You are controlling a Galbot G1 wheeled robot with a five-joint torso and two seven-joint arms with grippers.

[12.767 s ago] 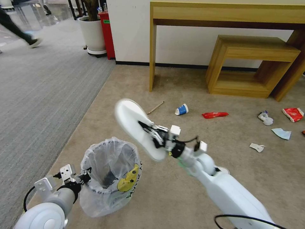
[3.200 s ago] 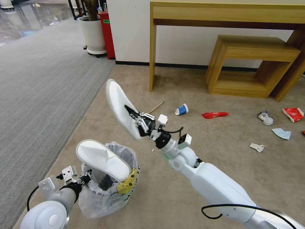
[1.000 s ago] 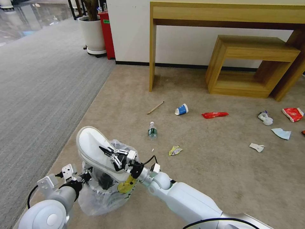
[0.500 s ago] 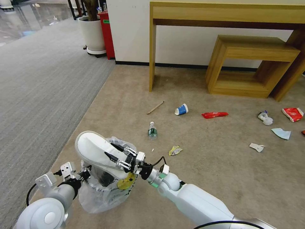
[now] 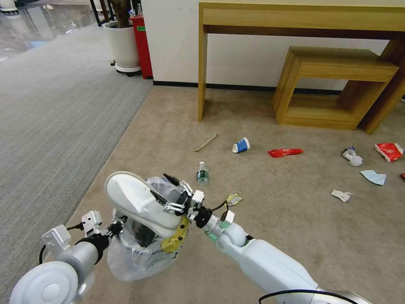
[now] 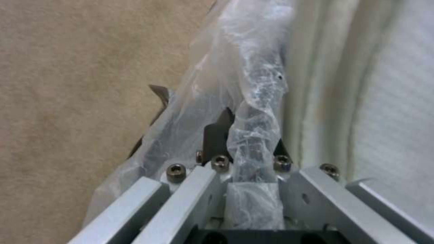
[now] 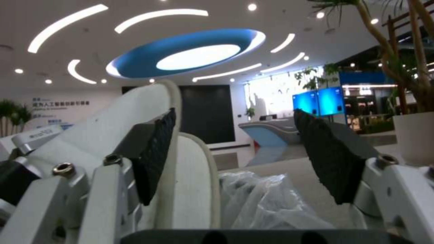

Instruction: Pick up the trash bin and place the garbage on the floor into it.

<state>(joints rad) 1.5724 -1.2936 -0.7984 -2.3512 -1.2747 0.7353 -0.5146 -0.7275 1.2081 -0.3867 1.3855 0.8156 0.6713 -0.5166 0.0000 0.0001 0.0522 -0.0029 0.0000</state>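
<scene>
**Slipper resting across the bin, right gripper spread open**

At the far left of your head view, your left arm reaches in from the lower corner. Its left gripper (image 5: 114, 225) is clamped on the rim of the bin (image 5: 143, 255); in your left wrist view the fingers (image 6: 217, 135) pinch a fold of the clear bag (image 6: 253, 88). The bin stands on the beige floor (image 5: 295, 219), its bag showing a yellow smiley toward your right.

A white slipper (image 5: 139, 202) lies across the bin's mouth, toe pointing left and away, its body overhanging the rim.

Just right of the slipper is your right gripper (image 5: 168, 192), with your right arm running down to the lower right. Its jaws are spread wide, released. In your right wrist view one pad (image 7: 156, 152) lies against the slipper's edge (image 7: 190, 176); the other pad (image 7: 330, 159) stands clear in open air.

Farther right on the floor lie a small bottle (image 5: 202, 174), a yellow wrapper (image 5: 233, 198), a stick (image 5: 206, 142), a blue-white cup (image 5: 241, 145), a red wrapper (image 5: 285, 152), a scrap of tissue (image 5: 341, 195), a crumpled wad (image 5: 352, 156), a blue mask (image 5: 373, 177) and a red packet (image 5: 389, 151).
</scene>
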